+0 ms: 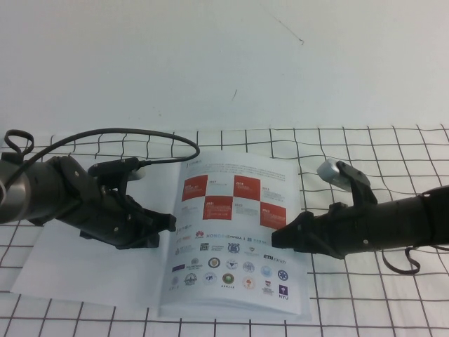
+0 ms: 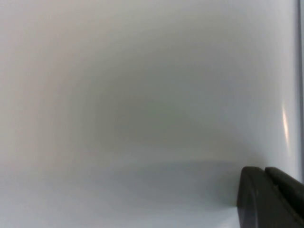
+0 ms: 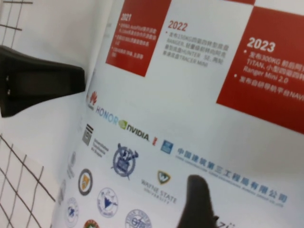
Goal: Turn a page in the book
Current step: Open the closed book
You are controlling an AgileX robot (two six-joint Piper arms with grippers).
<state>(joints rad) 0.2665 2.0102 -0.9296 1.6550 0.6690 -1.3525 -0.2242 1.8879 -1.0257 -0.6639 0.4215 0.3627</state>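
Observation:
The book (image 1: 98, 277) lies open on the table. Its left side is a blank white sheet. Its right side is the page (image 1: 235, 232) with red squares above rows of small logos, lying flat; it fills the right wrist view (image 3: 199, 95). My left gripper (image 1: 170, 223) is shut, its tips resting on the blank sheet close to the spine. In the left wrist view its fingers (image 2: 263, 172) lie together over plain white paper. My right gripper (image 1: 275, 239) is open, its tip (image 3: 195, 183) down on the page just below the red squares. The left gripper also shows in the right wrist view (image 3: 78, 80).
The book lies on a white cloth with a black grid (image 1: 372, 151). A black cable (image 1: 140, 133) loops behind the left arm. A white wall stands at the back. The right arm (image 1: 393, 217) lies across the cloth to the right of the book.

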